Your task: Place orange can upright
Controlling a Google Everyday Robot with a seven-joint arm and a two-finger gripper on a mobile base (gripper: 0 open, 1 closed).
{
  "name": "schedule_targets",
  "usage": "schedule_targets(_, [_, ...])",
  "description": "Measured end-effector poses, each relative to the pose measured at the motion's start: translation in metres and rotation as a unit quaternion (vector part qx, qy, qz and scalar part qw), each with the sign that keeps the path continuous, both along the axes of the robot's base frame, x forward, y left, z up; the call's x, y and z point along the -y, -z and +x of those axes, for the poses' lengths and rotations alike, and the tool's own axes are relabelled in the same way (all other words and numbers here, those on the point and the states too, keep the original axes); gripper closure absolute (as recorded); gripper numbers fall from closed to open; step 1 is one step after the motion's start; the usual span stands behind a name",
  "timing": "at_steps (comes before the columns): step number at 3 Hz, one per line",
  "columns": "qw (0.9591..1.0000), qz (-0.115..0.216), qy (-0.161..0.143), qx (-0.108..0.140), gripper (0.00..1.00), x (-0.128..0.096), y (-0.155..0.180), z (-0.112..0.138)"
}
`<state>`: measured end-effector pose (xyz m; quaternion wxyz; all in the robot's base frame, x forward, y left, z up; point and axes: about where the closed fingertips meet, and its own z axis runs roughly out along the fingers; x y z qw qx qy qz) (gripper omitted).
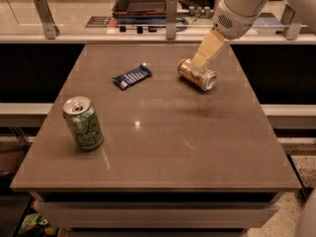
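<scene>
Brown, smooth and faintly glossy, the table (163, 157) fills the view, a flat square slab with a small bright glint near its middle and a thick layered front edge. Nearest, on the left, the green can (83, 123) stands upright: a plain cylinder, silver top with its pull tab showing, pale script across mottled green sides.

Further back, left of centre, a dark blue snack bar (132, 76) lies flat and slightly askew, its wrapper shiny and crimped at the ends, pale lettering along it.

Now the orange can (200, 77). It is down on its side on the far right part of the table, well apart from the other two things, a tan-orange metal barrel lying at an angle with one silver end turned toward the front right. It is not upright.

Over it comes the gripper (199, 63), a pale tan tapering wedge slanting down from the upper right, its tip overlapping the can's upper side near the far end in the view. Whether it is closed on the can, or touching it at all, I cannot tell from this angle.

Above, the arm (242, 9) is rounded white plastic with a small perforated patch. Behind the table runs a pale counter with upright metal posts (171, 16) and a dark tray (143, 1).
</scene>
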<state>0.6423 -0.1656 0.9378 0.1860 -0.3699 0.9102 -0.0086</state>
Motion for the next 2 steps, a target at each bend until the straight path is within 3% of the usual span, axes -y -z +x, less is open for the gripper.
schedule_targets(2, [0.9991, 0.005, 0.012, -0.04, 0.0, -0.016, 0.039, 0.017])
